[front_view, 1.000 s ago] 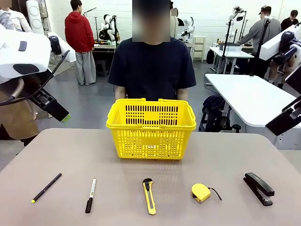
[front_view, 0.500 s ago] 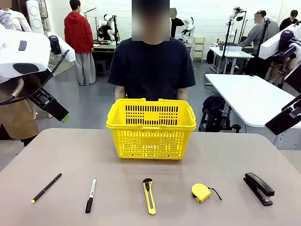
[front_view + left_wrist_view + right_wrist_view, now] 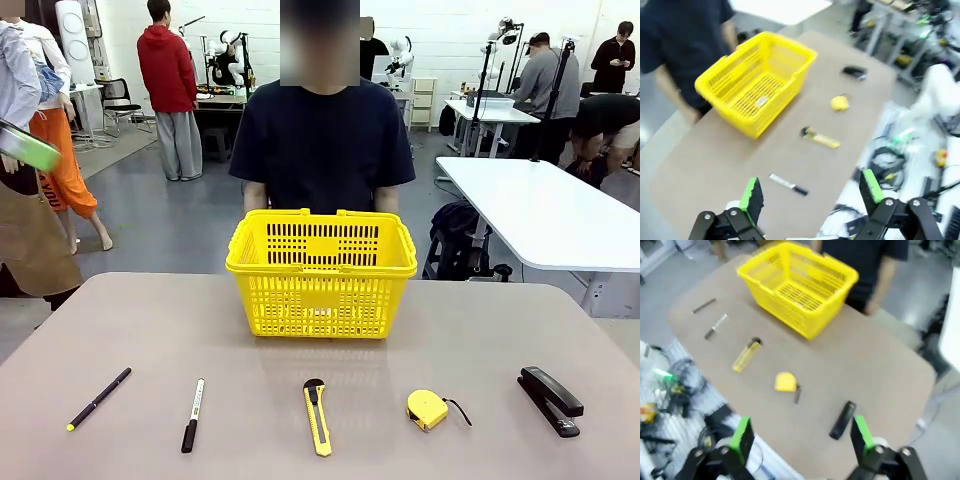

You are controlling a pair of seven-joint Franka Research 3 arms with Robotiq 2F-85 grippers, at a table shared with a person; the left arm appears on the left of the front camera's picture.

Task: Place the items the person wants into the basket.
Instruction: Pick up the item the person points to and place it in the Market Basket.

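The yellow basket (image 3: 321, 270) stands empty at the far middle of the table, in front of the person (image 3: 325, 140) in a dark T-shirt. Near the front edge lie the thin black pen (image 3: 98, 399), the marker (image 3: 192, 414) and the yellow-and-black utility knife (image 3: 317, 416). My left gripper (image 3: 811, 195) hangs open high above the table, well clear of the marker (image 3: 788, 184), knife (image 3: 821, 139) and basket (image 3: 757, 80). High over the other side, my right gripper (image 3: 801, 436) is open too, holding nothing, with the knife (image 3: 746, 356), marker (image 3: 715, 326), pen (image 3: 704, 305) and basket (image 3: 797, 282) far below.
A round yellow tape measure (image 3: 427, 409) and a black stapler (image 3: 549, 399) lie right of the knife. The beige table (image 3: 480, 330) has bare room between the row of tools and the basket. White tables and other people stand behind.
Both arms, which showed at the left and right sides of the front view, have swung out of it, all but the tip of my left gripper. The tools and basket have not moved.
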